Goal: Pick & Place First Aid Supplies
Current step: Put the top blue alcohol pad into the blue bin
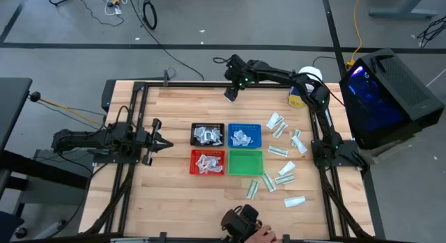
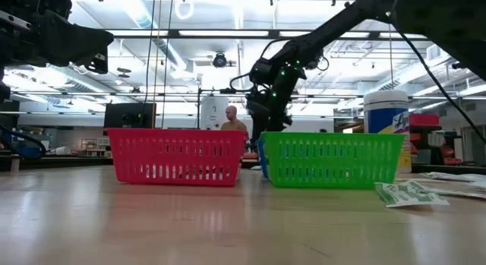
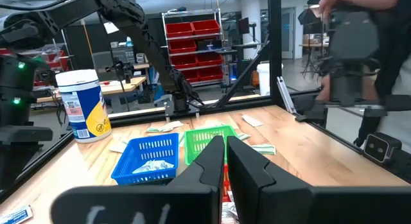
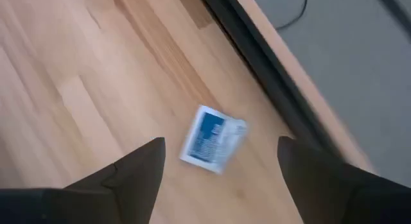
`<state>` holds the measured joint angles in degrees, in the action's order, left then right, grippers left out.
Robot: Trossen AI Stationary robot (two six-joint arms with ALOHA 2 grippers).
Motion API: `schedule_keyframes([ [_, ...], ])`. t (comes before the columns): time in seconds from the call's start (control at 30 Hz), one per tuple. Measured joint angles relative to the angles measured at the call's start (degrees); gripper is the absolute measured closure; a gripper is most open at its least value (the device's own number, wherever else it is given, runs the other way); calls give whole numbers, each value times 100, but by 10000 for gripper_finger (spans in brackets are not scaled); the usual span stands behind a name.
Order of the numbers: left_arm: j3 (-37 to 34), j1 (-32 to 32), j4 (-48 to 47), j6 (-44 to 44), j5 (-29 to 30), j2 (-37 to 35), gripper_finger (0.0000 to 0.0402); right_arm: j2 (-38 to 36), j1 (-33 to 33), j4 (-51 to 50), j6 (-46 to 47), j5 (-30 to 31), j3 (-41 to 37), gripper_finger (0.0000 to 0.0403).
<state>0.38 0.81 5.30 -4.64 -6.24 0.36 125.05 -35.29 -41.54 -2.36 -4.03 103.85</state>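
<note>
First aid supplies lie as small packets loose on the table's right part, and more sit in the black, blue and red trays. The green tray shows no packets. My right gripper hangs open near the far edge. In its wrist view a white packet with blue print lies flat on the wood below and between the fingers of this gripper, which stand apart from it. My left gripper waits shut at the table's left, pointing level toward the trays.
A white jar with a yellow label stands at the far right. A dark frame rail runs along the far edge just beyond the packet. At the near edge a person's hand rests by a dark device.
</note>
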Motion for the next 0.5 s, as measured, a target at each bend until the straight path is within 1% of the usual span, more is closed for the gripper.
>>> schedule_keyframes([
  [0.07,1,0,0,0,0,0,376,-4,110,0,498,9,0,101],
  [0.17,2,-1,0,0,0,0,376,-4,290,-1,999,70,0,101],
  [0.23,0,1,0,0,0,0,376,-4,401,-1,1224,278,0,101],
  [0.4,0,1,0,0,0,0,376,13,565,12,1311,928,0,101],
  [0.5,0,1,0,0,0,0,376,68,568,53,1315,975,0,101],
])
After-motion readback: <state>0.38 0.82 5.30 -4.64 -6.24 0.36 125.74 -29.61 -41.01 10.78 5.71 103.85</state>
